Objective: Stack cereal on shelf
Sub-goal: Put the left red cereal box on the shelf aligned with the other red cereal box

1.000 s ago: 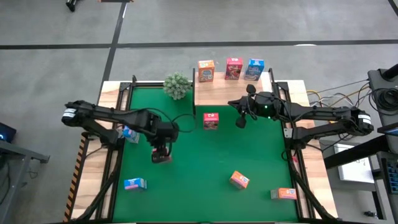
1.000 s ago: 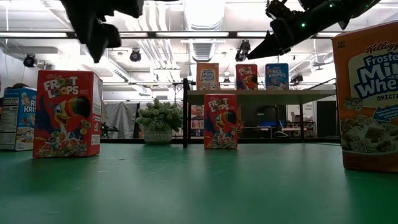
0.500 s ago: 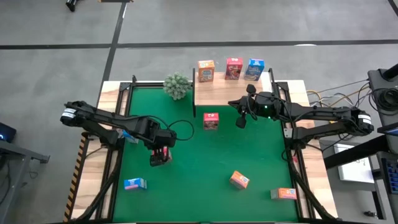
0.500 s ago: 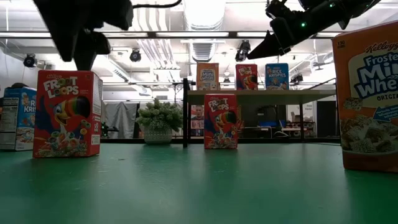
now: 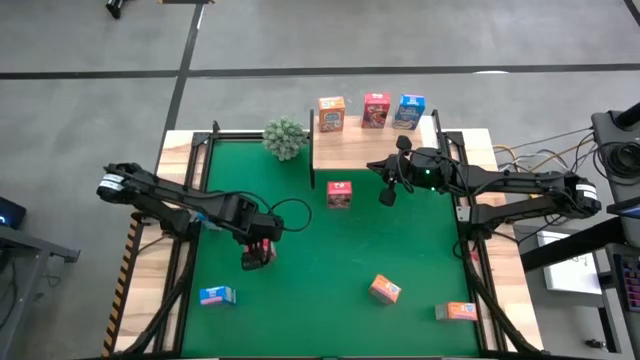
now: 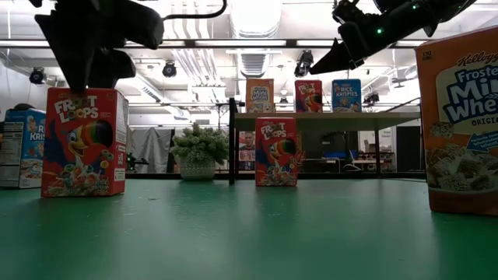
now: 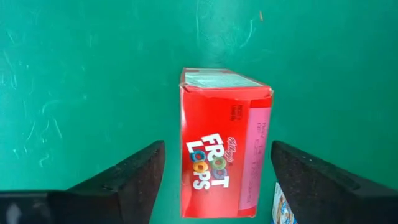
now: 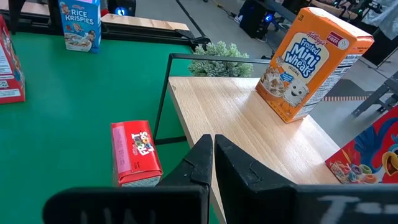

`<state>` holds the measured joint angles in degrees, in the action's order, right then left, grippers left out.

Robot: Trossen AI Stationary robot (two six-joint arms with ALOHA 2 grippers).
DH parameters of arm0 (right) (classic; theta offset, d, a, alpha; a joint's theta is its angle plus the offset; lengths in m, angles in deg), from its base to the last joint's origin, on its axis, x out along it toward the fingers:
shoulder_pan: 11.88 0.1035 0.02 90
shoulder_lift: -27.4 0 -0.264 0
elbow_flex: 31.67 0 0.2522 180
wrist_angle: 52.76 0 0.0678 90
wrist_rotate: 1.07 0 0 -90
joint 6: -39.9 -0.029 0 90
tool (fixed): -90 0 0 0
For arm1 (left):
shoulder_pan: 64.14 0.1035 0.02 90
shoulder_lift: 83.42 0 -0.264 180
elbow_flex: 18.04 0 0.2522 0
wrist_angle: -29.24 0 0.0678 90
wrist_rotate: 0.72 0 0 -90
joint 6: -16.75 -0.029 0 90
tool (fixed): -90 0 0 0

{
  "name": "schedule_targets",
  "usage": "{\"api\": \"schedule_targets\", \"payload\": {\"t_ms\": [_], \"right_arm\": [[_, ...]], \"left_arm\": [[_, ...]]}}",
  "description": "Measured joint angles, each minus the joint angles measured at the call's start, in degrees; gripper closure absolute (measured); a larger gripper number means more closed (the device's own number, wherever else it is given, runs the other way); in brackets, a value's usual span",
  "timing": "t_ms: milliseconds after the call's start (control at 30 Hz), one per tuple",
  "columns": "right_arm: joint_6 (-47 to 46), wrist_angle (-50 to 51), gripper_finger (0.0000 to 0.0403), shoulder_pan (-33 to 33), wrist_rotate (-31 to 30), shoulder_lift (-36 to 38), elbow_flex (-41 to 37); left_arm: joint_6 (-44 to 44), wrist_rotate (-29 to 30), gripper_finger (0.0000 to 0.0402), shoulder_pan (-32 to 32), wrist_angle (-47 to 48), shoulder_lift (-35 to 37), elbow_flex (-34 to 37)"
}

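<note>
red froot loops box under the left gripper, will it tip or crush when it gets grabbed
The red box stands upright, taller than it is wide, so an off-centre touch could probably tip it. It looks like thin card, likely light, and hard squeezing may dent it. The left gripper is open, with a finger on either side, which should help.

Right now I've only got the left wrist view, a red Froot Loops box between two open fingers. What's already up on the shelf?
Observer: Three boxes stand in a row on the shelf: an orange box, a red box and a blue box.
Operator: Is the left gripper touching my box?
Observer: The low view shows the left gripper right above the red Froot Loops box, which stands upright on the green table. Contact I cannot tell.
Operator: Where's the other arm?
Observer: The right gripper hangs shut over the table beside the shelf's front edge, holding nothing.
</note>
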<state>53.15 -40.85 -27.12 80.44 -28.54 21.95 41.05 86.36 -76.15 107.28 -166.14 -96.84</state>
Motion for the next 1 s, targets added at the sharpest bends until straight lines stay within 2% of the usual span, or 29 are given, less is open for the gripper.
{"api": "schedule_targets", "payload": {"t_ms": [467,733,1000], "right_arm": [[0.2,0.0,0.0394,0.0,0.0,0.0,0.0],[0.2,0.1,0.0394,0.0,0.0,0.0,0.0],[0.2,0.3,0.0394,0.0,0.0,0.0,0.0]], "left_arm": [[0.3,0.5,0.0215,0.0,-0.7,0.0,0.0],[0.3,0.5,0.0237,0.0,-0.9,0.0,0.0],[-0.6,0.5,0.0241,0.0,-0.7,0.2,-1.6]]}}
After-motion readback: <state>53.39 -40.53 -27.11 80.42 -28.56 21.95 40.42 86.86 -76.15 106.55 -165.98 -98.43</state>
